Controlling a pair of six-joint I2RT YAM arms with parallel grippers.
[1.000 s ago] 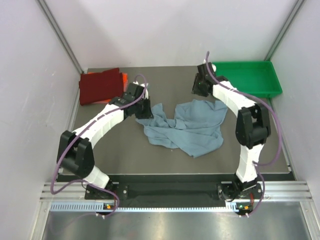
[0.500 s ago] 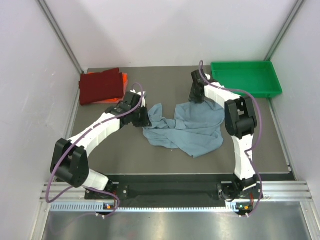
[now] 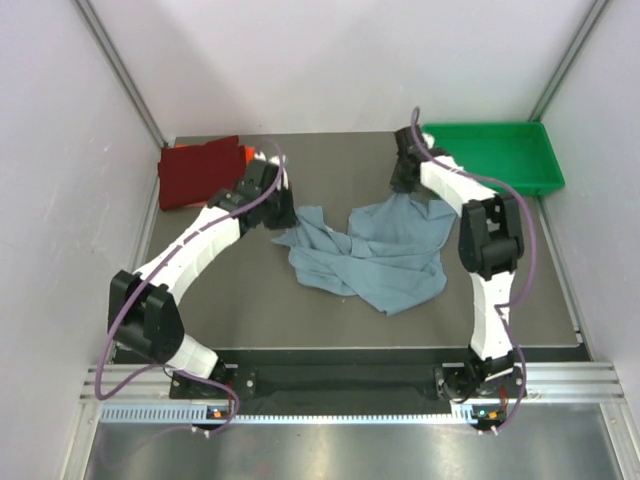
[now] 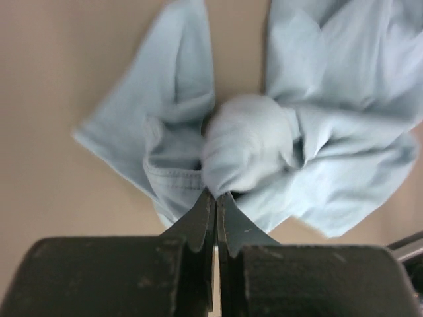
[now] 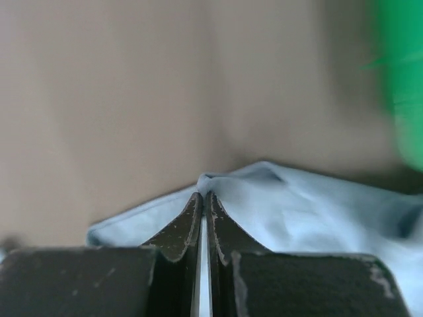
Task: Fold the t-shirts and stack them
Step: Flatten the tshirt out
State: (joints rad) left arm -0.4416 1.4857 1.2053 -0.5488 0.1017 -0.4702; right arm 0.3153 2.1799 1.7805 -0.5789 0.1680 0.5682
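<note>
On your left, the left gripper (image 4: pixel 216 195) pinches only a thin bunched fold of the blue shirt (image 3: pixel 385 255), which could slip out if you pull hard. On the right, the right gripper (image 5: pixel 203 195) has just a bit of the back edge, so uneven lifting may twist the cloth. Both grippers are clamped together on the shirt, the left at its left edge and the right at its back edge. The shirt lies crumpled in the middle of the counter (image 3: pixel 250 300).

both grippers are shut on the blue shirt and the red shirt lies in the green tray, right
No: the top view shows the red shirt at the table's far left; the green tray is far right. The left gripper and right gripper are shut on the blue shirt.
</note>
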